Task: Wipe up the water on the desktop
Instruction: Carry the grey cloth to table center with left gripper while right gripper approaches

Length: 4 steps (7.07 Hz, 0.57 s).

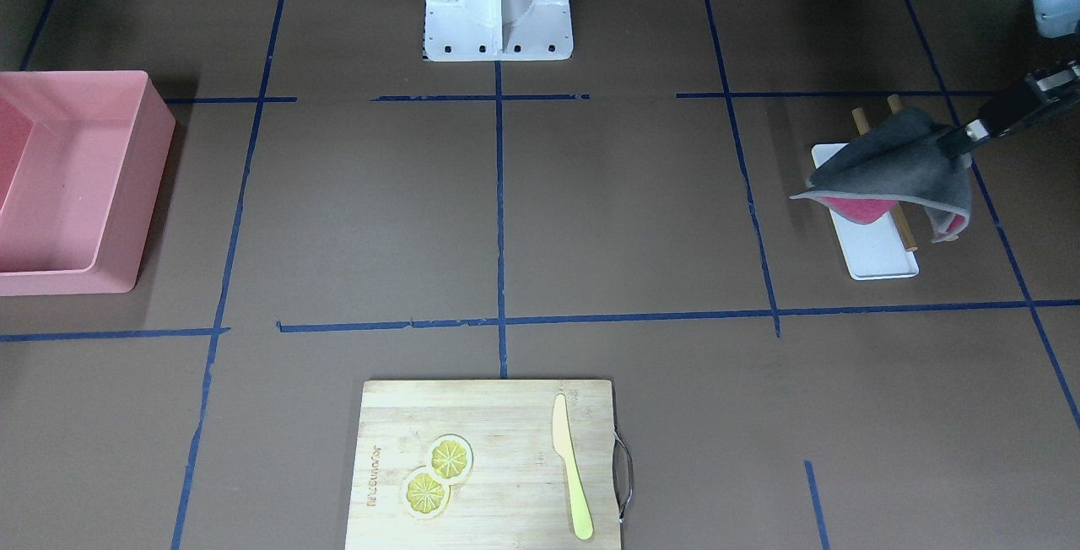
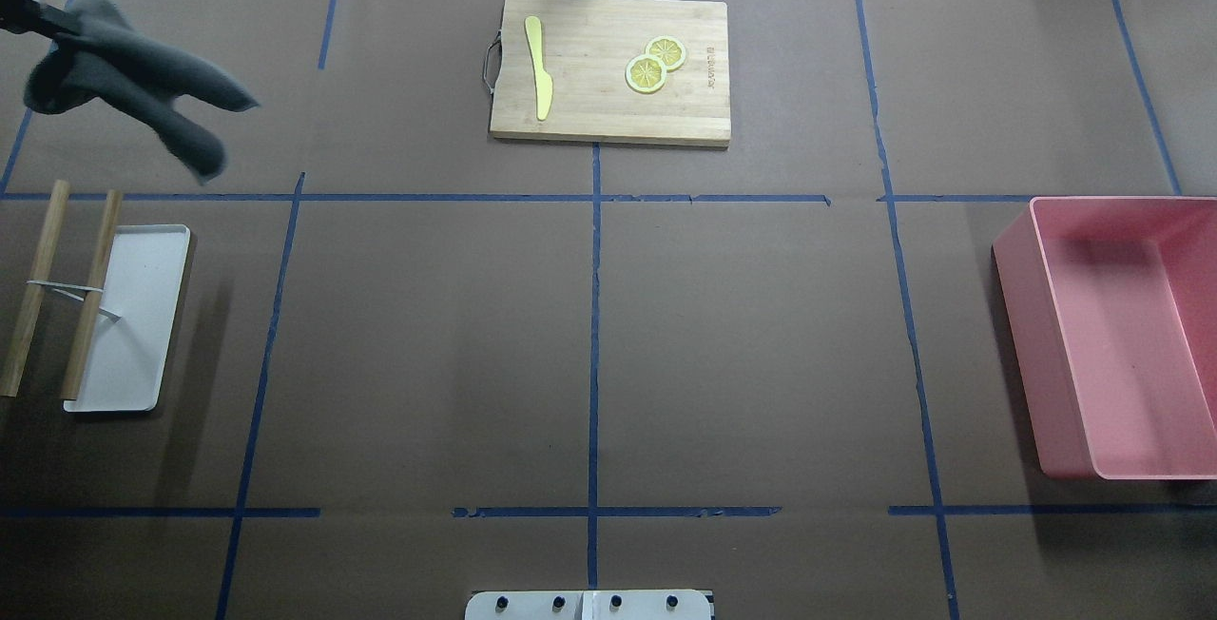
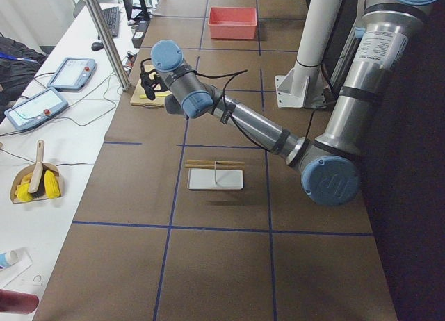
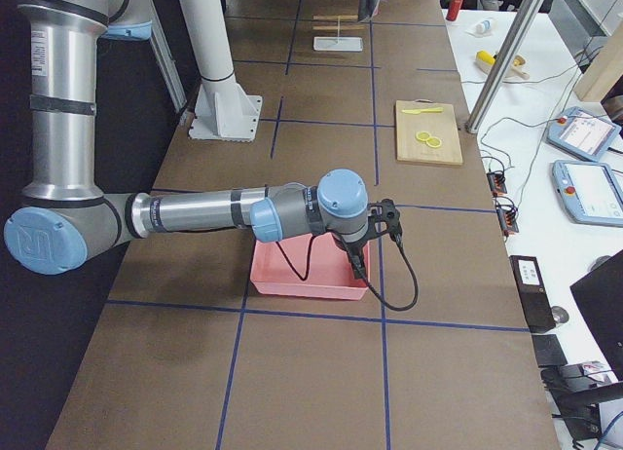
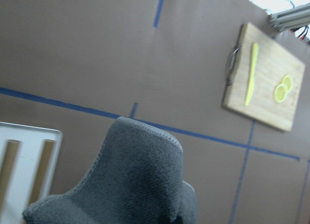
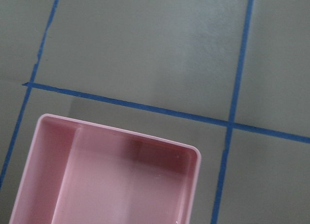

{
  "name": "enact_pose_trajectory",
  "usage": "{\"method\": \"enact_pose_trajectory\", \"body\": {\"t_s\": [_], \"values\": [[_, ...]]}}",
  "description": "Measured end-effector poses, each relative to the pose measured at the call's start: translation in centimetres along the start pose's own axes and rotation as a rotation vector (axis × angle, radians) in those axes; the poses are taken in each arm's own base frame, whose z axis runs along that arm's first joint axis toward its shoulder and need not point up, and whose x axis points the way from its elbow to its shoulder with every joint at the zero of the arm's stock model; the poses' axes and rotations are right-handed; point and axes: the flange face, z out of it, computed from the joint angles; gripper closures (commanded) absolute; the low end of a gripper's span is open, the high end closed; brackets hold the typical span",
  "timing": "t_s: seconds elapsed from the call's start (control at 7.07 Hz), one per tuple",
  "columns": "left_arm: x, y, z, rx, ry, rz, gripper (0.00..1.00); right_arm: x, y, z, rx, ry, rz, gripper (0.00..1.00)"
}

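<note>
The desktop (image 2: 742, 316) is a matte brown tabletop crossed by blue tape lines; I see no water on it. My left gripper (image 1: 952, 143) is shut on a grey cloth (image 1: 894, 162) with a pink underside and holds it in the air above a white tray. The cloth hangs in folds at the overhead view's far left (image 2: 124, 78) and fills the bottom of the left wrist view (image 5: 140, 180). My right gripper (image 4: 353, 251) shows only in the exterior right view, hovering over the pink bin; I cannot tell if it is open or shut.
A white tray (image 2: 133, 316) with two wooden rods (image 2: 90, 292) lies under the cloth. A pink bin (image 2: 1046, 354) stands on my right side. A bamboo cutting board (image 2: 589, 111) with a yellow knife (image 2: 540, 64) and lemon slices (image 2: 656, 64) lies at the far edge.
</note>
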Motion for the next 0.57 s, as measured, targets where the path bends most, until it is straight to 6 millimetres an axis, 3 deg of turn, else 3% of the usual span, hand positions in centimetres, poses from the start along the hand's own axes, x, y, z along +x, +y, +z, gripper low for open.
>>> {"method": "enact_pose_trajectory", "body": {"t_s": [0.28, 0.57], "values": [[3.5, 1.6, 5.4, 0.02, -0.034, -0.032, 0.98, -6.9, -4.4, 1.9, 0.094, -0.046, -0.007, 0.0], [7.4, 4.3, 10.5, 0.027, -0.045, -0.051, 0.98, -16.5, -8.4, 4.5, 0.244, -0.09, -0.071, 0.0]]}}
